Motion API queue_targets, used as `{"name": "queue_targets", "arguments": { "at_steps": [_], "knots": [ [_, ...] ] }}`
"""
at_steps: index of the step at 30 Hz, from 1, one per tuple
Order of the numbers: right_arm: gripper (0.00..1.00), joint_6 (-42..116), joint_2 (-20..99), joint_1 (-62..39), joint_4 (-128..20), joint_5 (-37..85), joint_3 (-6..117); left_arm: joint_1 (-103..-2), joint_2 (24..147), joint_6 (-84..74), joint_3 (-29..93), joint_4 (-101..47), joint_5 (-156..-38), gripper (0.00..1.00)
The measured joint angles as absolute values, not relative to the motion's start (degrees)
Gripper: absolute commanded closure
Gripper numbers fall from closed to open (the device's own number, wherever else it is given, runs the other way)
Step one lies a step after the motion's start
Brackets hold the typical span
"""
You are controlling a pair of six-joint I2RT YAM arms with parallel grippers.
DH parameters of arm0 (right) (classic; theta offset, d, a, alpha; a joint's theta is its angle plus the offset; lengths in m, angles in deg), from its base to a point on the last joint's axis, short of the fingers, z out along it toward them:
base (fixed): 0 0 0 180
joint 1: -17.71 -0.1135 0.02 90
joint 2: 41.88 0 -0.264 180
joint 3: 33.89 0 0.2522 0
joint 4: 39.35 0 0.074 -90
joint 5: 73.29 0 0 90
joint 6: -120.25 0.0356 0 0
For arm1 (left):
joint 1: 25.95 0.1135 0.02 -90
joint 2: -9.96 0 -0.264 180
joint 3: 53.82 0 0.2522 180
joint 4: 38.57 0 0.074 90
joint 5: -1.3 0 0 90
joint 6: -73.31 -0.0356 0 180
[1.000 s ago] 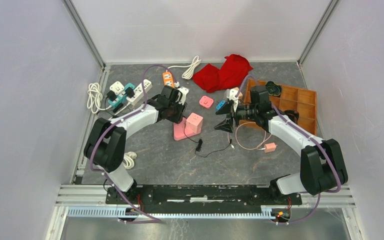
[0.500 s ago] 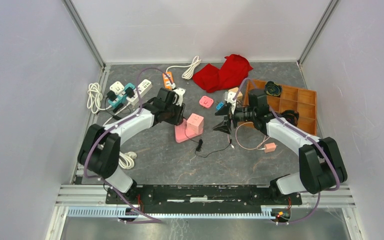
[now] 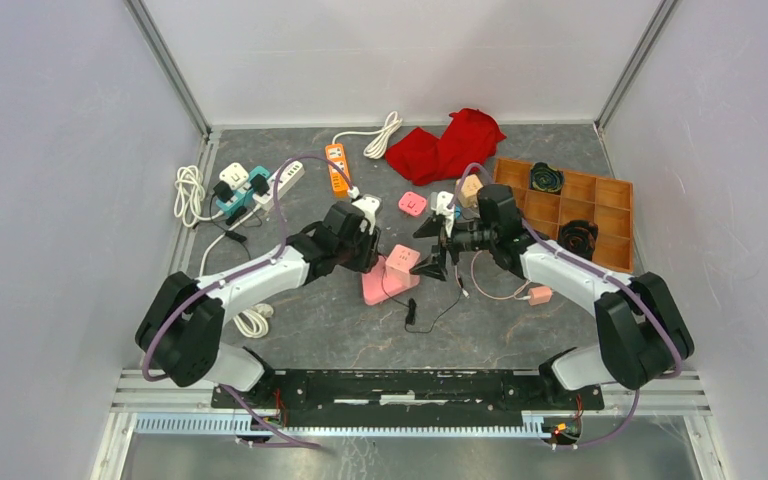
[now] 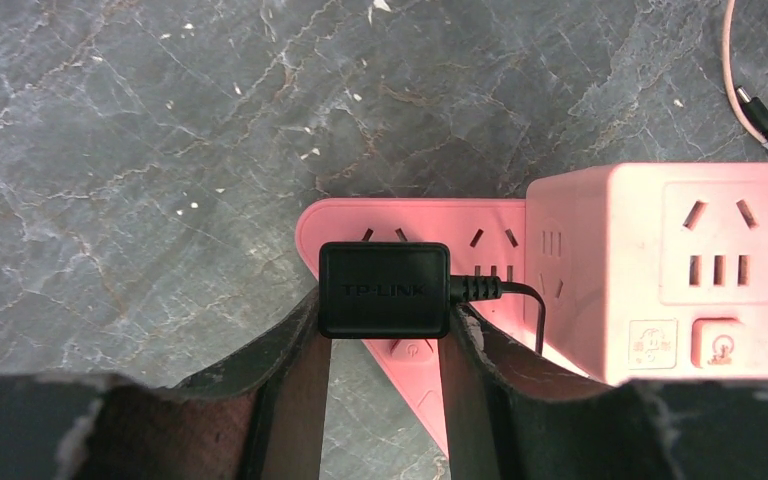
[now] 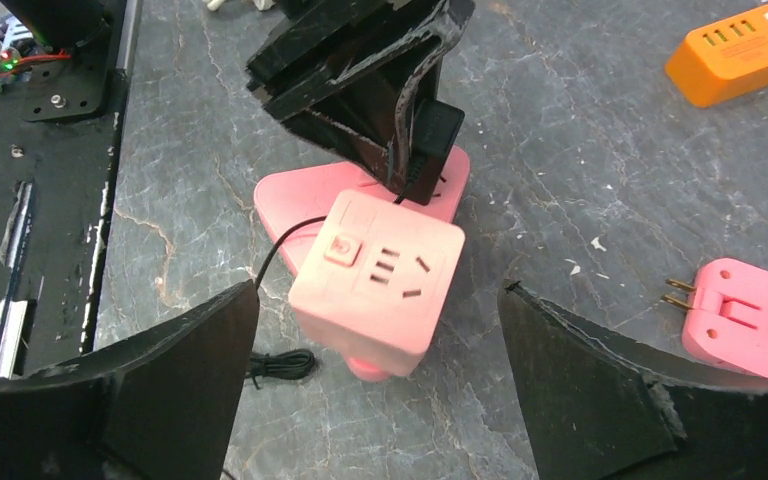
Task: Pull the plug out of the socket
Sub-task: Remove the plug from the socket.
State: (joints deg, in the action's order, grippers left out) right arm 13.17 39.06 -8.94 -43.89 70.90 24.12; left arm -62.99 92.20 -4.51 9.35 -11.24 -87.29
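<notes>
Leaning over the grey worktop (image 3: 520, 330) in the overhead view, I am holding my left claw (image 3: 372, 256) at the pink power strip (image 3: 375, 290), while my right claw (image 3: 433, 250) is hanging just beside it.

From my left wrist, the claw is clenching the black plug (image 4: 384, 290) by its sides, the plug sitting on the strip's face beside a pink cube socket (image 4: 680, 285).

From my right wrist, the released claw is spreading wide around the cube, its fingers standing apart from it.

On the flat socket (image 4: 355, 222), the plug (image 4: 383, 290), cube adapter (image 4: 660, 275) just beside it.
</notes>
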Motion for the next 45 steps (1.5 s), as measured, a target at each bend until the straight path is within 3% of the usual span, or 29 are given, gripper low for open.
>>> {"name": "queue_targets", "arguments": {
  "at_steps": [14, 19, 30, 35, 45],
  "knots": [
    [0.02, 6.37, 44.77, -14.32, -52.96, 62.53, 27.75, -67.89, 92.35, -2.36, 8.28, -13.49, -81.28, 0.92],
    [0.17, 5.82, 46.15, -15.26, -53.03, 59.78, 27.97, -68.45, 92.46, -2.23, 8.28, -13.89, -81.28, 0.92],
    [0.8, 5.45, 46.93, -17.14, -51.85, 55.34, 28.12, -68.41, 92.18, -0.59, 7.93, -14.35, -79.09, 0.94],
    [0.88, 5.52, 48.24, -18.47, -51.92, 53.75, 29.06, -68.41, 90.73, 0.06, 6.56, -14.24, -77.76, 0.94],
    [0.92, 6.19, 50.41, -20.26, -52.07, 49.18, 31.42, -68.02, 86.65, 2.12, 4.33, -14.04, -75.29, 0.96]
  ]
}}
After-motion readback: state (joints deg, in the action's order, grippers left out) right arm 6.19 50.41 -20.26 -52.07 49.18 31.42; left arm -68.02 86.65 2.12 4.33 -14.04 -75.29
